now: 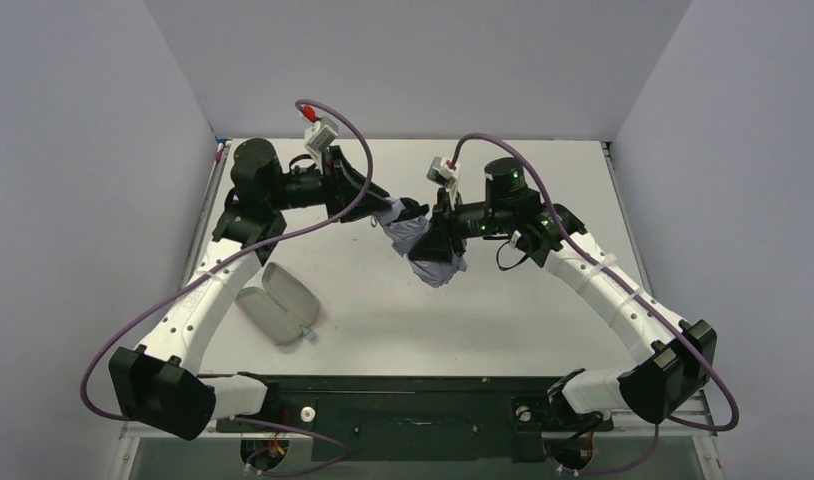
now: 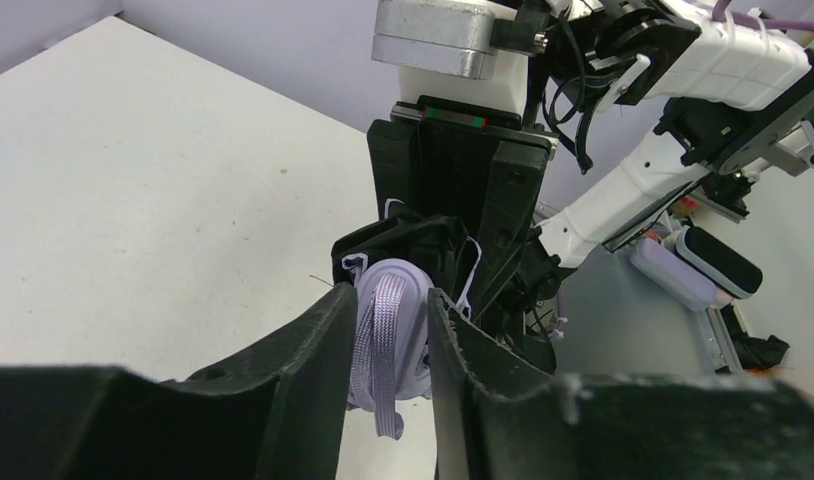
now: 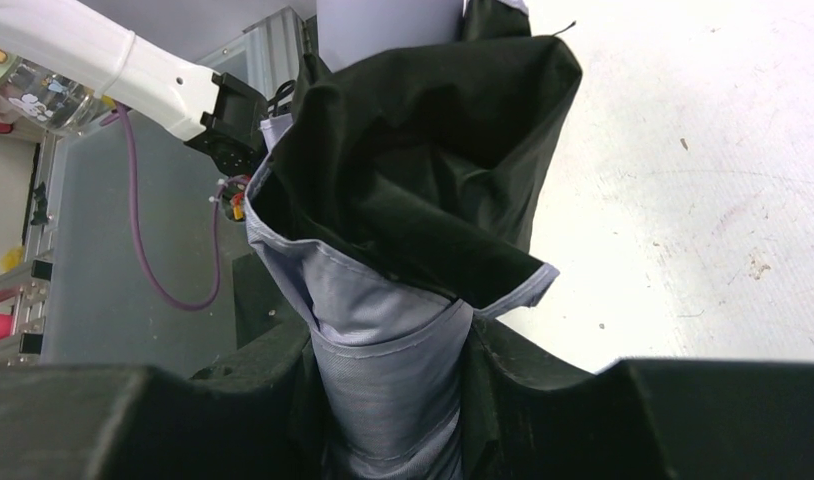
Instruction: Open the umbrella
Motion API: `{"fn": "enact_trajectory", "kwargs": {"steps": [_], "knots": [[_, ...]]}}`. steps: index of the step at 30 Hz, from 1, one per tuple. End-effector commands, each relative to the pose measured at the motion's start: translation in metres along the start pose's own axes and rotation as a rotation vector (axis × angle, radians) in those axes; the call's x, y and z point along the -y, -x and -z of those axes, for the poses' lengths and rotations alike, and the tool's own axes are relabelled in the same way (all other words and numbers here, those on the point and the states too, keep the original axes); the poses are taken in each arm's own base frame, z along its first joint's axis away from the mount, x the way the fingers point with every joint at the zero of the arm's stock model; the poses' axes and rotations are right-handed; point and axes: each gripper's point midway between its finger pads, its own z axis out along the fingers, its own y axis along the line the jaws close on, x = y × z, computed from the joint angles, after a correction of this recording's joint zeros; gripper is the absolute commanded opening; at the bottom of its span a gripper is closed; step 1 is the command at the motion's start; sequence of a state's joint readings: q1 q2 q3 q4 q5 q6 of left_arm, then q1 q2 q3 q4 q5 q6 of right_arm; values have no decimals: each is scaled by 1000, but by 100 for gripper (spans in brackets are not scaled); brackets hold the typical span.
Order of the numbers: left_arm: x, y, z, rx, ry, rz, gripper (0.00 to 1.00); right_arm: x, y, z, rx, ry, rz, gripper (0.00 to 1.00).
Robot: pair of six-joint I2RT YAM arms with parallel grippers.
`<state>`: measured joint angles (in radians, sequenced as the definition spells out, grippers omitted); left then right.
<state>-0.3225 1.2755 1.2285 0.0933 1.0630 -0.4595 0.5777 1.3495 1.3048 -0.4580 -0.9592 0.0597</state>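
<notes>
Lavender cloth with black lining spilling out: the umbrella (image 1: 428, 255) hangs folded in mid-air over the middle of the table (image 1: 543, 300), strung between both arms. On one end the left gripper (image 2: 391, 300) pinches narrow on the pale handle (image 2: 408, 300), and the loop strap (image 2: 381, 350) dangles between its fingers. On the other, the right gripper (image 3: 393, 350) clamps the bunched canopy, pale fabric squeezed in the jaws. A sleeve pouch (image 1: 278, 305) lies well apart, near the left arm. My reading is that both grasps are set and the shaft is not yet extended. The next move likely calls for drawing the ends apart along the shaft, then freeing the canopy so the ribs can spread.
</notes>
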Motion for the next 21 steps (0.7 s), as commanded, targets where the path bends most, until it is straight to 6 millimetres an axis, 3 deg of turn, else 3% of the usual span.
{"fn": "enact_trajectory", "kwargs": {"steps": [1,5,13,21], "knots": [[10,6,0,10,-8,-27,22,-24,23,14,60,42,144,0],[13,11,0,24,-20,-30,0,-18,10,17,22,29,166,0],[6,20,8,53,21,-20,0,-6,-9,24,-21,0,166,0],[-6,44,23,109,97,-58,0,11,-50,32,-148,-21,166,0]]}}
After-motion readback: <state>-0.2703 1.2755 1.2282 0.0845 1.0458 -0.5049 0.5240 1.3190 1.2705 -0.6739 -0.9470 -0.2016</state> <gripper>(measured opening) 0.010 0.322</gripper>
